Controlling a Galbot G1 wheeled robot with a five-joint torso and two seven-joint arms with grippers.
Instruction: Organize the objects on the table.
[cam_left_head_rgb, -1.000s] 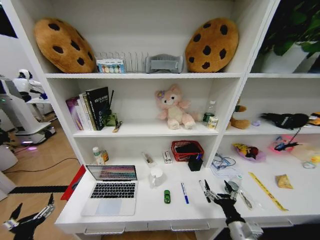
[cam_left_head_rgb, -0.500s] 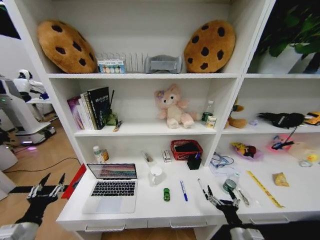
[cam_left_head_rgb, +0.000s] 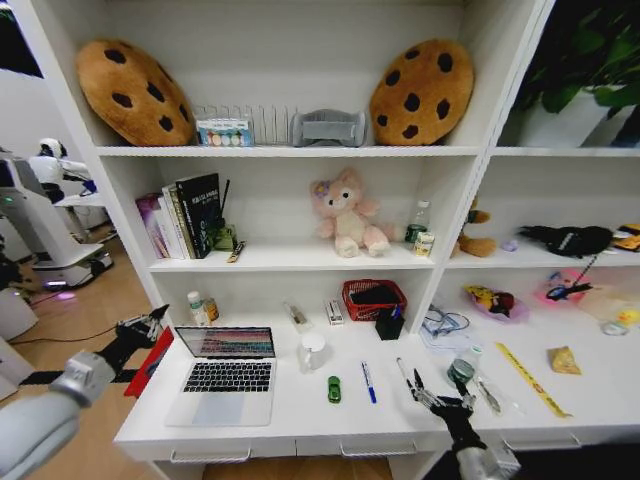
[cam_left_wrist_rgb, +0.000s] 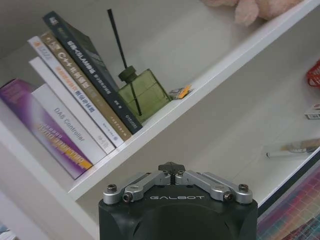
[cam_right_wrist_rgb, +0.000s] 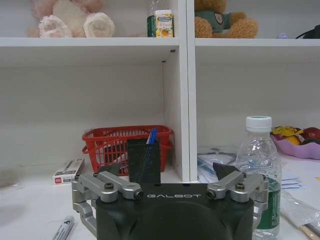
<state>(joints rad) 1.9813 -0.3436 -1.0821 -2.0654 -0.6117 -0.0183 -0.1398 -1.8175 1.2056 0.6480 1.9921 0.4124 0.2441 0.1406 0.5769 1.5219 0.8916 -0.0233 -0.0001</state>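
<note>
Two arms reach toward the white desk (cam_left_head_rgb: 290, 420) from its near corners. At the left, a grey forearm rises past the desk edge, and the left gripper (cam_left_head_rgb: 150, 322) hangs beside the open laptop's (cam_left_head_rgb: 222, 378) screen, above a red panel (cam_left_head_rgb: 150, 364); its fingers are closed together. That wrist camera looks up at a shelf with a row of leaning books (cam_left_wrist_rgb: 70, 115) and a green glass bottle (cam_left_wrist_rgb: 145, 95) with a thin black stick.

At the right, the right gripper (cam_left_head_rgb: 436, 392) is raised just over the desk's front edge, its two slim dark fingers spread wide and holding nothing. Its arm is cut off by the frame's lower edge.

On the smooth desktop, the silver laptop sits open at the left front, keys dark, screen lit in colours. A tiny green toy car (cam_left_head_rgb: 334, 390) lies near the middle, a blue pen (cam_left_head_rgb: 368, 383) just beside it, and a black pen (cam_left_head_rgb: 404, 374) lies close to the spread fingers. A water bottle with a green label stands near that gripper. Behind stand a red mesh basket (cam_right_wrist_rgb: 125, 145) and a black pen holder (cam_right_wrist_rgb: 144, 161).
</note>
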